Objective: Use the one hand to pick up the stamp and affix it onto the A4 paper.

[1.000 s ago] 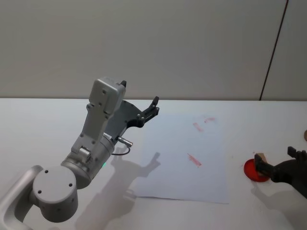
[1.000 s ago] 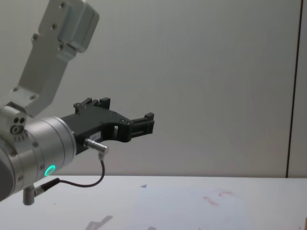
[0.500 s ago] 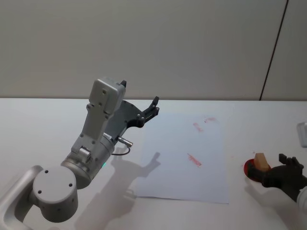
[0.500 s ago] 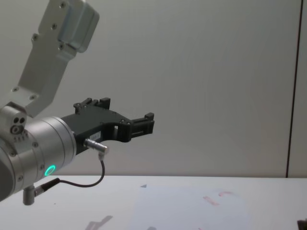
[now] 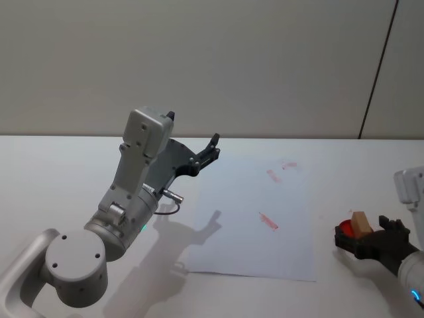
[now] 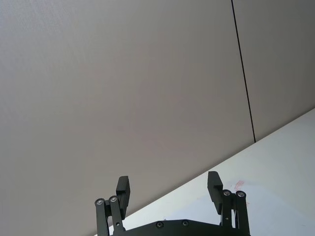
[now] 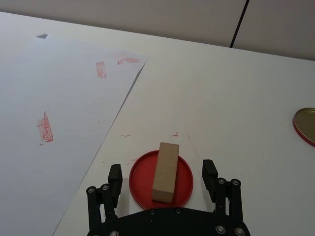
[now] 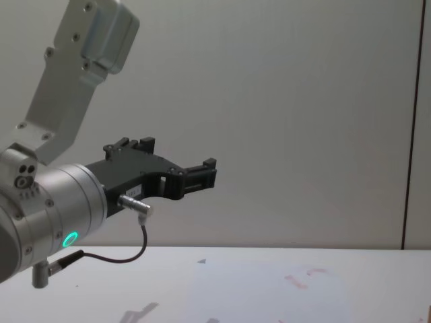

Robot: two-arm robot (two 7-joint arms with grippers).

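The stamp (image 7: pixel 165 171), a tan wooden block, stands on a round red ink pad (image 7: pixel 140 184) just right of the A4 paper (image 7: pixel 54 98). My right gripper (image 7: pixel 162 172) is open, with one finger on each side of the pad and the stamp between them, untouched. In the head view the stamp (image 5: pixel 360 224) and the right gripper (image 5: pixel 363 233) sit at the right edge, beside the A4 paper (image 5: pixel 252 218) with its red ink marks. My left gripper (image 5: pixel 213 147) is held open in the air over the paper's far left corner and also shows as the left gripper (image 6: pixel 169 189) and left gripper (image 8: pixel 210 171).
A round red-rimmed lid (image 7: pixel 305 125) lies on the white table to the right of the ink pad. The left arm's big silver wrist (image 5: pixel 126 218) hangs over the table's left half. A wall stands close behind the table.
My right gripper has come down toward the table and its fingers now straddle the stamp on the pad. The left arm has stayed still.
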